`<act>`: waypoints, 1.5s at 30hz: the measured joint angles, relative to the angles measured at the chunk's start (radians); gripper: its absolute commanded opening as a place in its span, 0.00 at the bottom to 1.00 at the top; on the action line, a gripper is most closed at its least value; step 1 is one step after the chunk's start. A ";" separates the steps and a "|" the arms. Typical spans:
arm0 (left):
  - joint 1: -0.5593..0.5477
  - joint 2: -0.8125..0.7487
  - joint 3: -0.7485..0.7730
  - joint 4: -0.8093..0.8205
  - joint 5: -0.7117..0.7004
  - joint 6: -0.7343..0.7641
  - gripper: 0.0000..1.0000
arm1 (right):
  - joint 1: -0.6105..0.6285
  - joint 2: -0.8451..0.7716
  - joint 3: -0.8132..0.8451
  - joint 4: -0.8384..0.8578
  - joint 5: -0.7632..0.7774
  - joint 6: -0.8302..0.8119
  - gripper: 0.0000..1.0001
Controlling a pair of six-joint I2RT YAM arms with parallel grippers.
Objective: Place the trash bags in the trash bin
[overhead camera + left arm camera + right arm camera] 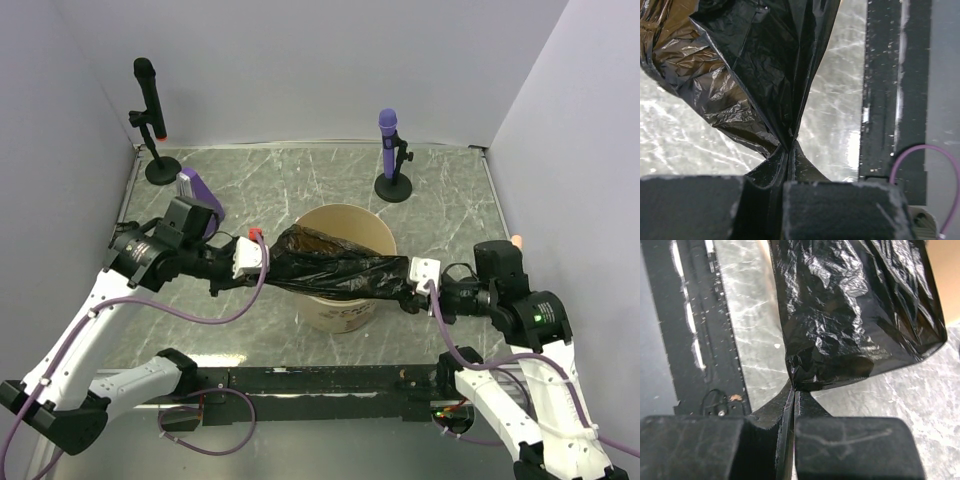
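Note:
A glossy black trash bag (335, 268) hangs stretched across the mouth of the tan trash bin (345, 310), which stands upright at the table's middle. My left gripper (272, 272) is shut on the bag's left end, and the crinkled film (755, 75) fans out from its tips (789, 150). On the other side my right gripper (405, 292) is shut on the bag's right corner (855, 315), pinched at the fingertips (793, 388). The bag covers the front half of the bin's opening, and the pale inside shows behind it.
A black microphone on a stand (150, 120) is at the back left and a purple one (390, 150) at the back right. A black rail (320, 380) runs along the near edge between the arm bases. Grey walls close in three sides.

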 measured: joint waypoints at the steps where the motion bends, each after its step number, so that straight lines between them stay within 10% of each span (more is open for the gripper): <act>1: -0.003 0.000 0.000 -0.005 0.006 -0.004 0.01 | 0.000 -0.003 0.000 -0.013 -0.006 -0.014 0.00; 20: -0.018 -0.068 -0.036 -0.095 0.030 -0.040 0.01 | 0.000 -0.012 0.076 -0.106 -0.056 -0.129 0.00; 37: -0.020 -0.011 -0.297 0.452 -0.121 -0.121 0.02 | 0.026 -0.035 -0.229 0.246 0.103 -0.024 0.00; 45: -0.019 0.040 -0.344 0.464 -0.177 -0.118 0.42 | 0.095 0.013 -0.254 0.269 0.184 0.043 0.36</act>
